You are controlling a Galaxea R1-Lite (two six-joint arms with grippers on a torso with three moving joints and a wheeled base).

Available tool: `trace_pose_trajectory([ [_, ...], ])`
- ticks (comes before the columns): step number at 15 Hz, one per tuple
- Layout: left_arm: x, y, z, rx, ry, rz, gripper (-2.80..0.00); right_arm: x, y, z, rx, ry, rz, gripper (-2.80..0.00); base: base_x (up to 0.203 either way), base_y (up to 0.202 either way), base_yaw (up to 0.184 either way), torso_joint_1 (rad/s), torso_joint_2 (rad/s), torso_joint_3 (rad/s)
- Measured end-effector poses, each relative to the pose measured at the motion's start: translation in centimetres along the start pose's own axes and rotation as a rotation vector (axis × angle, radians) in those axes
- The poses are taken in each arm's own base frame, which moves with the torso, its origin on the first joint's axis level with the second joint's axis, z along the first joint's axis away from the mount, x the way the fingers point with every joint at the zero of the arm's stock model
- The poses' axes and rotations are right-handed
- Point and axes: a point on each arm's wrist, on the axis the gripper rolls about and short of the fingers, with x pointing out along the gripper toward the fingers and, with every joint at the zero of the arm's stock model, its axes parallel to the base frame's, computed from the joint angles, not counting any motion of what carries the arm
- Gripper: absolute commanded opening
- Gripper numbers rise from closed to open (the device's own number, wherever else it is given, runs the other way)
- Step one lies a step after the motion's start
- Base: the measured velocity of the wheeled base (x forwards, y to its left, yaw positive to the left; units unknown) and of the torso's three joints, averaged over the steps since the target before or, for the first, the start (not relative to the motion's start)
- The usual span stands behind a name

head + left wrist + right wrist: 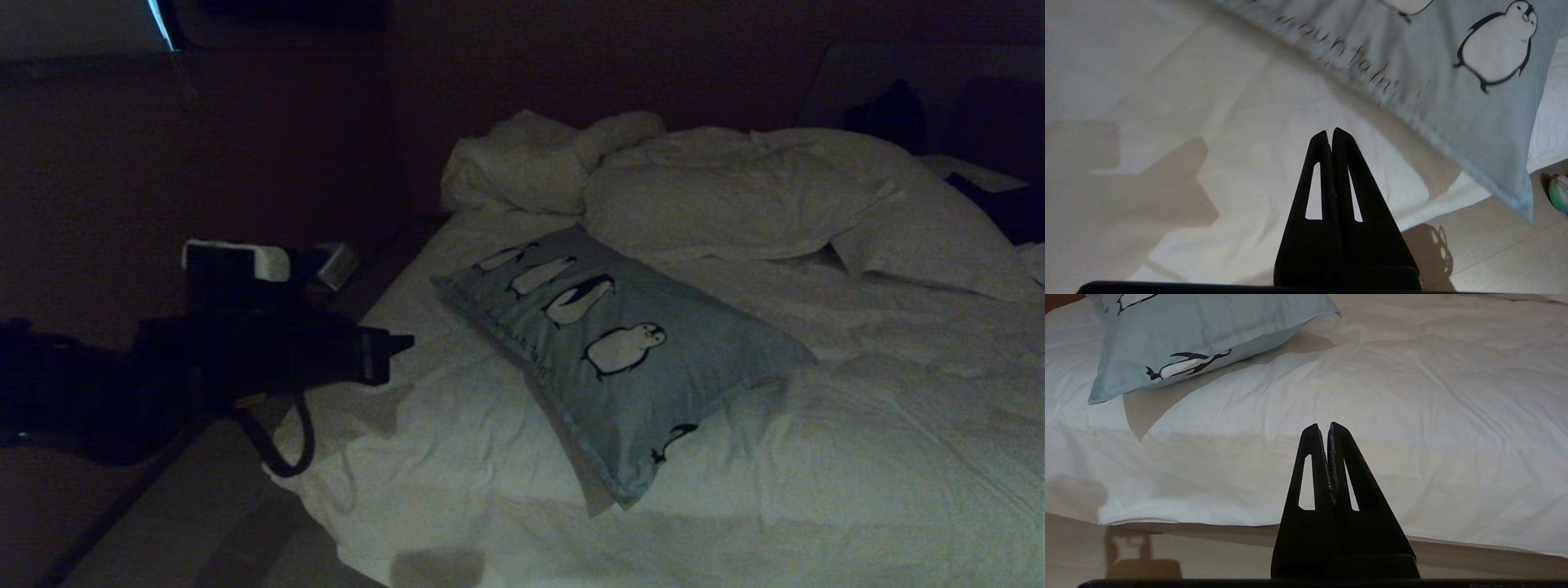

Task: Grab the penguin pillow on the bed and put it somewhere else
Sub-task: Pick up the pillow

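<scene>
1. Penguin pillow [620,359] lies flat and diagonal on the bed [857,457], centre of the head frame, unheld; a near corner overhangs the bed's edge in the left wrist view.
2. Left pincer [392,347] sits at mid-left of the head frame, fingers pressed together, empty, well short of the pillow's lettered edge. Judgement: approach stage, opening needed before any grasp.
3. Right pincer [1327,430] is closed, empty, apparently idle; the pillow shows upper left in its view.
</scene>
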Motion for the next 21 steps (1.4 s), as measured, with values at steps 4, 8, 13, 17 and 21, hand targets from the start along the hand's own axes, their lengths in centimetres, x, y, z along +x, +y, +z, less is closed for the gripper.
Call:
trace_pose_trajectory([
  [4,4.1,-0.6,0.6,0.022,0.006,-0.030,-2.80,0.0,0.0,0.0,0.000,0.000,0.000,-2.80,0.000,0.000,0.000,0.000,0.00,0.000],
  [8,7.8,-1.4,1.2,0.043,-0.001,-0.051,-2.80,0.0,0.0,0.0,0.000,0.000,0.001,-2.80,0.000,0.000,0.000,0.000,0.00,0.000],
  [13,11.5,-2.5,1.1,0.076,0.031,-0.092,-2.80,0.0,0.0,0.0,0.000,0.000,0.001,-2.80,0.000,0.000,0.000,0.000,0.00,0.000],
  [17,13.5,-2.8,1.7,0.084,0.047,-0.102,-2.80,0.0,0.0,0.0,0.000,0.000,0.000,-2.80,0.000,0.000,0.000,0.000,0.00,0.000],
  [21,15.5,-4.7,1.9,0.108,0.062,-0.144,-2.80,0.0,0.0,0.0,0.000,0.000,0.001,-2.80,0.000,0.000,0.000,0.000,0.00,0.000],
])
